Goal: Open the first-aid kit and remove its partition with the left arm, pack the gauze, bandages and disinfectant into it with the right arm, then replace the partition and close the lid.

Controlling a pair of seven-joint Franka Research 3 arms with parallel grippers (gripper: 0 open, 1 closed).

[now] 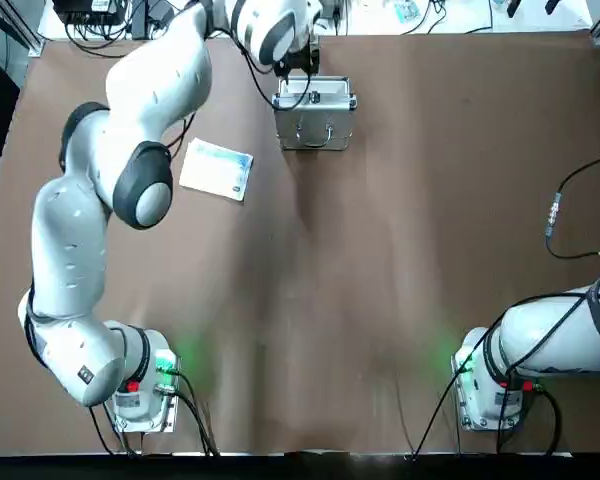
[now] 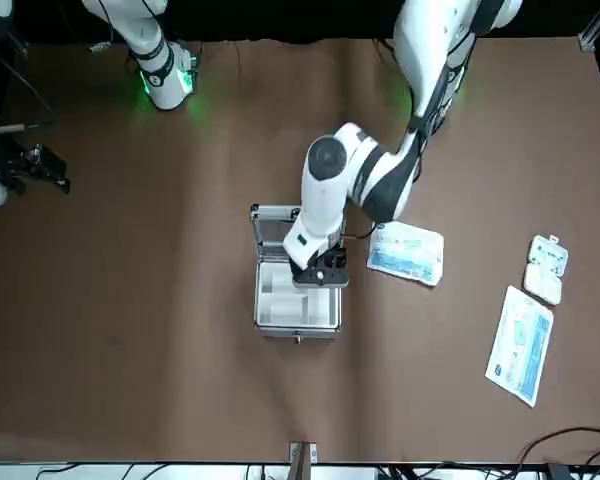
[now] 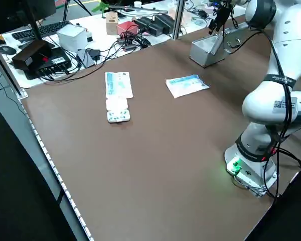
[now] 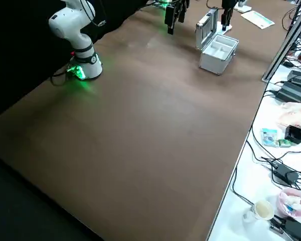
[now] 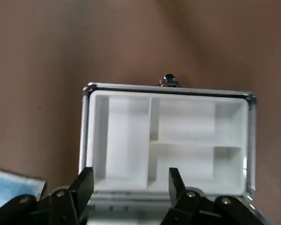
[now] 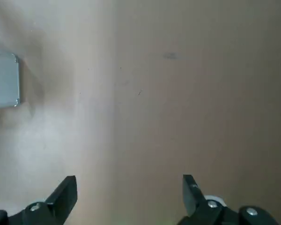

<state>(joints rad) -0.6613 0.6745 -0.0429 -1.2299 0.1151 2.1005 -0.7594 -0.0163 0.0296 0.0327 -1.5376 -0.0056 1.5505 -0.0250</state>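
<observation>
Left wrist view: the small silver aluminium first-aid kit (image 5: 166, 140) is seen with its lid (image 2: 277, 226) raised, the pale cream compartmented partition (image 5: 168, 143) seated inside. The left gripper (image 5: 127, 180) is held just above the kit's near edge, its black fingers spread and nothing pinched between them. The case is placed at the far side of the brown table (image 1: 400, 250), just beside a flat blue-white printed packet (image 1: 217, 168). The right gripper (image 6: 129, 187) is kept parked over bare table, its fingers likewise spread wide and empty. A slip is judged the main risk: the partition fits snugly, so a shallow pinch on one thin divider wall could tilt it, jam it, or drag the light case along.
</observation>
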